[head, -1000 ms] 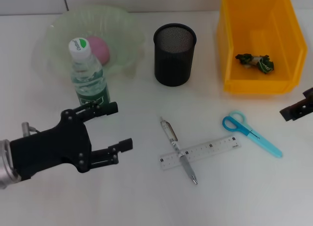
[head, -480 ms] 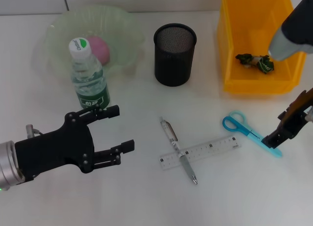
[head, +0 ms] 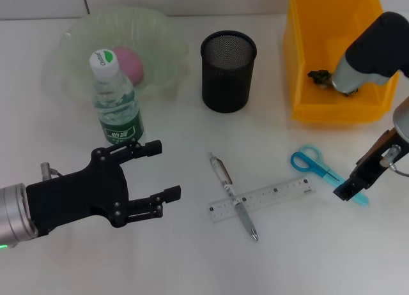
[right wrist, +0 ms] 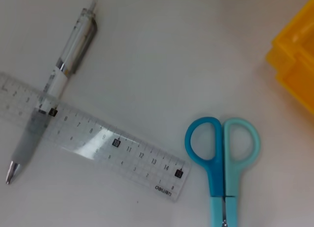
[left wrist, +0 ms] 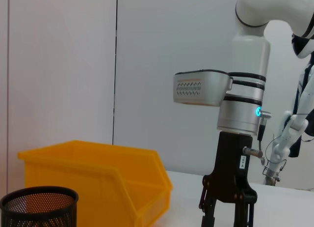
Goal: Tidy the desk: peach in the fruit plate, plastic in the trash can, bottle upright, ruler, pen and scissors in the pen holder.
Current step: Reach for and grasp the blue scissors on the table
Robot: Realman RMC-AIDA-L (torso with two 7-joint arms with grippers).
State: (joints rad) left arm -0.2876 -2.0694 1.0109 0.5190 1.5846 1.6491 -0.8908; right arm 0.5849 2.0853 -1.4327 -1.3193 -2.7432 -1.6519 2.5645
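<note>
While the right gripper (head: 350, 191) hangs low over the blade end of the scissors (head: 327, 173), its jaws are spread wide; the blue handles lie on the table (head: 192, 263) just beyond them, toward the ruler. In the right wrist view the scissors (right wrist: 223, 160) lie closed, handles beside the ruler's end. The ruler (head: 261, 198) lies flat, well to the side of those jaws, with the pen (head: 233, 195) lying across it and under it.

The left gripper (head: 156, 172) hovers over the table with its jaws spread wide and nothing between them. The bottle (head: 115, 101) stands upright just beyond its upper finger, and behind the bottle the peach (head: 131, 63) rests in the fruit plate (head: 77, 36). The pen holder (head: 228, 71) stands farther off, between the two grippers. The plastic (head: 323, 77) lies inside the trash can (head: 307, 59), beyond the right jaws.
</note>
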